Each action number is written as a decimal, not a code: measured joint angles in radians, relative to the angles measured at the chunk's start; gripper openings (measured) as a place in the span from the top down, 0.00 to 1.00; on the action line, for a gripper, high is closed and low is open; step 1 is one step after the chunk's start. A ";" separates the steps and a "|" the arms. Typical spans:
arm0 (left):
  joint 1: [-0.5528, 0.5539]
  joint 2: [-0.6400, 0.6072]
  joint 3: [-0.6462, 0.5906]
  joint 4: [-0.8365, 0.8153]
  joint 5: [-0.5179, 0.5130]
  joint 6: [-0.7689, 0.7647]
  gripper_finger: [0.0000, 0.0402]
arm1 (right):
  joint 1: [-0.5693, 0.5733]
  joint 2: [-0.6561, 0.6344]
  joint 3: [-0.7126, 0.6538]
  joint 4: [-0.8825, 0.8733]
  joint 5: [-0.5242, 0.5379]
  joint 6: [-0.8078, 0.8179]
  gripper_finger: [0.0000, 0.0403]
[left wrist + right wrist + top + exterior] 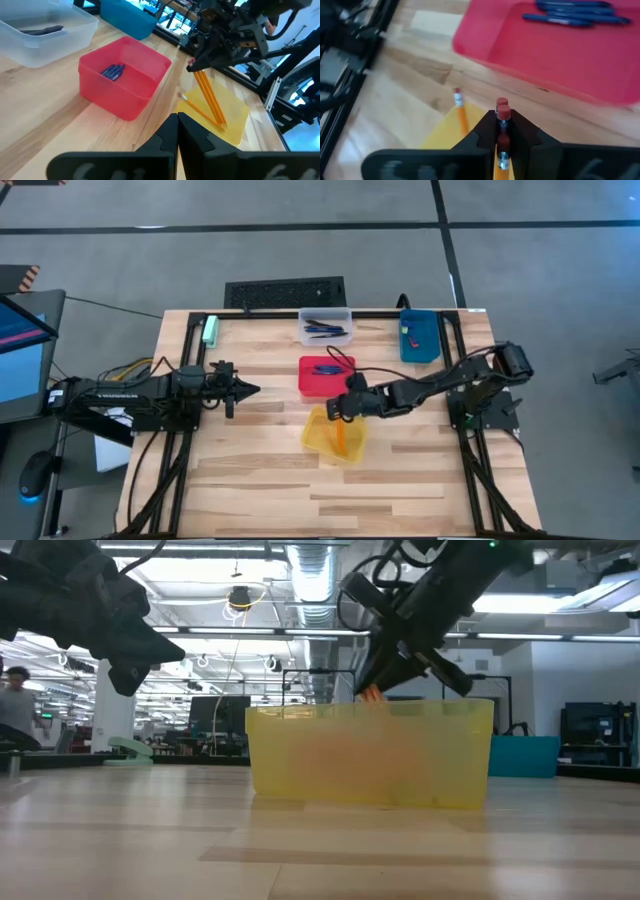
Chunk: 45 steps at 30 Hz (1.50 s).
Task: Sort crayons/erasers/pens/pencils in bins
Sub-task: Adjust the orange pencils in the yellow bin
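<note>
A: Pencils?
B: Orange-yellow, red eraser tips. Three tilted, upper ends pinched in the right tool, lower ends in the yellow bin; a fourth lies flat there.

A: Bins?
B: Yellow, mid-surface. Red bin just behind it, holding blue crayons. Clear bin at the far edge, dark pens inside. Blue bin to its right, with small erasers.

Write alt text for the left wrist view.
The right gripper clamps three orange pencils over the yellow bin, where a fourth pencil lies. Beside it, a red bin holds blue crayons.
</note>
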 joint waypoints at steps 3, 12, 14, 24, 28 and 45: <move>0.000 0.000 0.000 0.000 -0.001 0.000 1.00 | -0.020 0.000 0.000 0.036 -0.048 -0.088 0.88; 0.000 0.000 0.000 0.000 -0.005 0.000 1.00 | -0.079 -0.001 0.000 0.102 -0.182 -0.224 0.85; 0.000 0.000 0.000 0.000 -0.007 0.000 1.00 | -0.089 -0.001 0.000 0.106 -0.209 -0.244 0.84; 0.000 0.001 0.000 -0.001 -0.021 0.000 1.00 | -0.092 -0.001 0.002 0.103 -0.249 -0.269 0.74; -0.001 0.010 0.000 -0.009 -0.020 0.000 1.00 | -0.089 -0.039 0.044 0.056 -0.345 -0.309 0.67; -0.004 0.073 -0.001 -0.021 -0.024 0.011 1.00 | -0.031 0.260 0.532 -0.574 -0.179 -0.515 0.99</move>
